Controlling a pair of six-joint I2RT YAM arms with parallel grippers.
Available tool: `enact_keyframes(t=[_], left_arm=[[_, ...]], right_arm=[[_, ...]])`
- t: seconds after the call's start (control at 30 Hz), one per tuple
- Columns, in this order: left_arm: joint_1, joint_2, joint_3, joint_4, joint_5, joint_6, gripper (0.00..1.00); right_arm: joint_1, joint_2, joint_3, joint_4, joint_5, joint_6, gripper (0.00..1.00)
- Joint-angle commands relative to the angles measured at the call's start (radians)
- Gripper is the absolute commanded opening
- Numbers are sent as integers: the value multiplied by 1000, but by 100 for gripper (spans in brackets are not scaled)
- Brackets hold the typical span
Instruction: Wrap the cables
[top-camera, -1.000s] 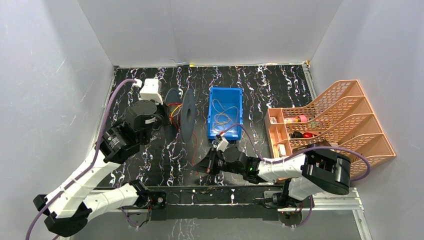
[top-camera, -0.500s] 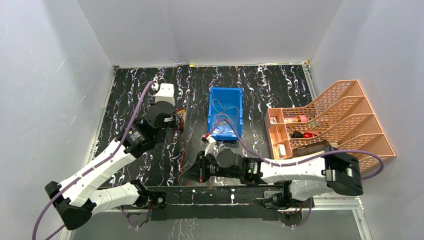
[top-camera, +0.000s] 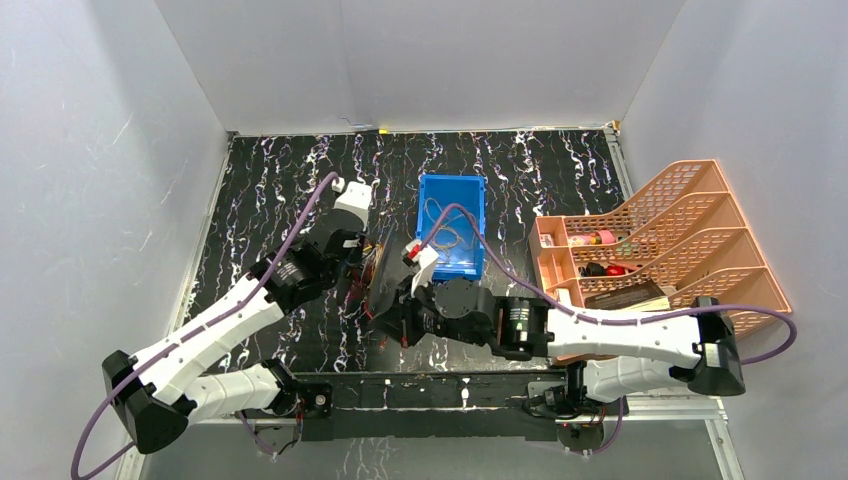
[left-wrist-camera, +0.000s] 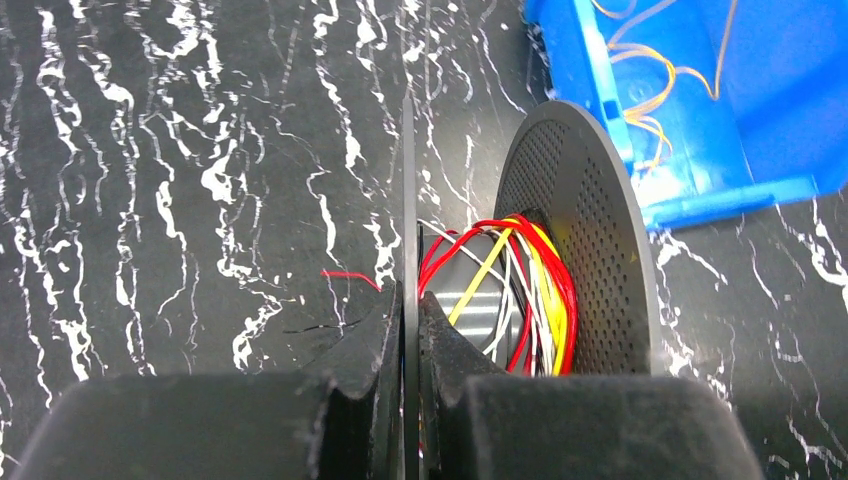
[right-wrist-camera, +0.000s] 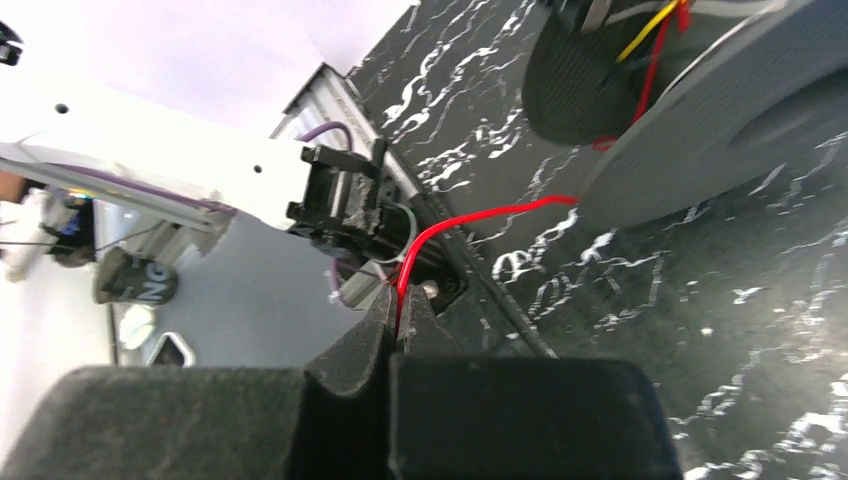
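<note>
I count one spool with two discs. My left gripper pinches the rim of the nearer disc, a finger on each face. My left wrist view best shows the cables wound on its hub: red, yellow and pale strands, too tangled to count. My right gripper is pressed together on one red cable, which arcs over to the spool; from above that grip is hidden. One blue bin, near the spool on its far right, holds loose pale cables. One rack, seen only from above, stands well right of the spool.
</note>
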Motion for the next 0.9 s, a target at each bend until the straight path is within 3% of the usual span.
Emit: enact_keyframes(t=[0.0,0.43,0.87], left_arm=[[2,-28,-5,15,111,60,0],[3,-93,-67,-12,439,179,0],[3,-186,-98,-3,641,212,0]], right_arm=[[-40,-13,114,-151,39,-163,0],[-310,-2,215,-332,-83,-396,0],[-567,45,108,-337,-266,-524,0]])
